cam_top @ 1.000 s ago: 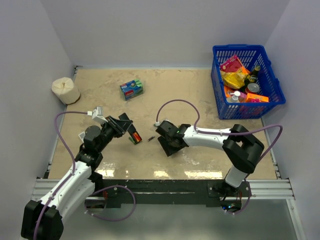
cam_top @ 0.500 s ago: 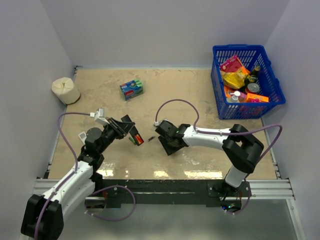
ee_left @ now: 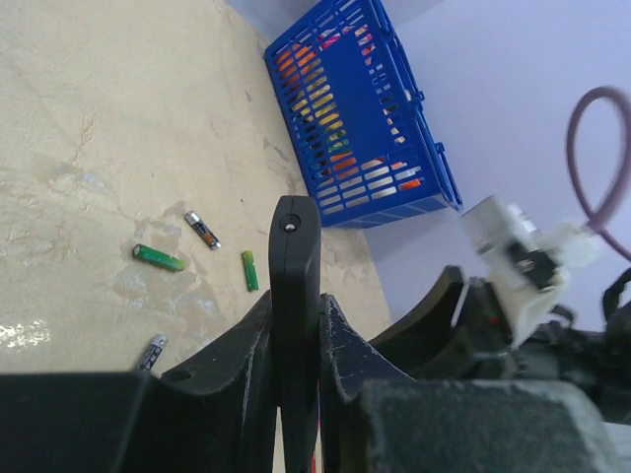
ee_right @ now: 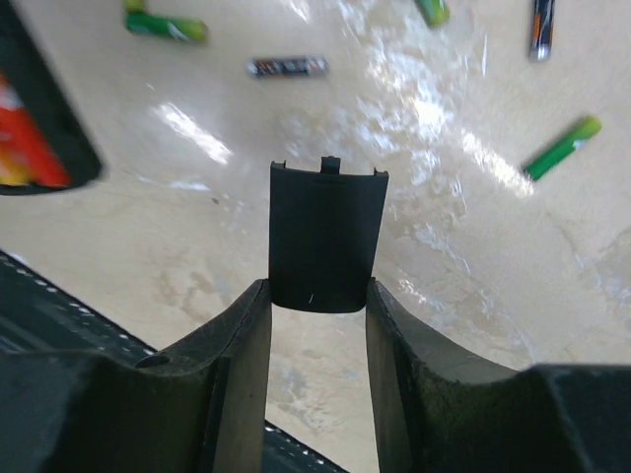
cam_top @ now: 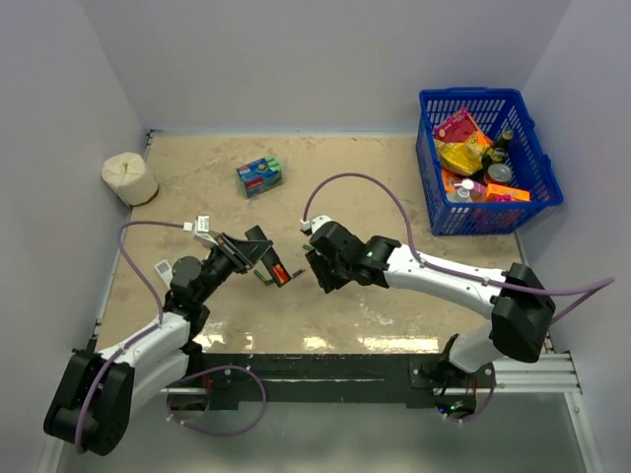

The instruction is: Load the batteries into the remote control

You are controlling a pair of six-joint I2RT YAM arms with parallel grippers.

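My left gripper [ee_left: 294, 301] is shut on the slim black remote control [ee_left: 294, 266], which shows edge-on between its fingers. From above, the remote control [cam_top: 268, 262] tilts over the table with orange-red cells showing in its open back. My right gripper [ee_right: 317, 291] is shut on the small black back cover [ee_right: 325, 236] and holds it above the table, just right of the remote [ee_right: 30, 138]. Loose batteries lie on the table: a green one [ee_left: 159, 257], a dark one [ee_left: 202, 230], another green one [ee_left: 250, 270], and in the right wrist view a silver-black one [ee_right: 286, 66] and a green one [ee_right: 562, 148].
A blue basket [cam_top: 532, 202] full of packets and bottles stands at the back right. A blue-green packet [cam_top: 259, 176] lies at the back centre. A paper roll [cam_top: 129, 178] sits at the far left. The black rail [cam_top: 325, 374] runs along the near edge.
My right gripper closed on the back cover, lifted it off the table and moved left toward the remote. The left gripper carried the remote slightly right.
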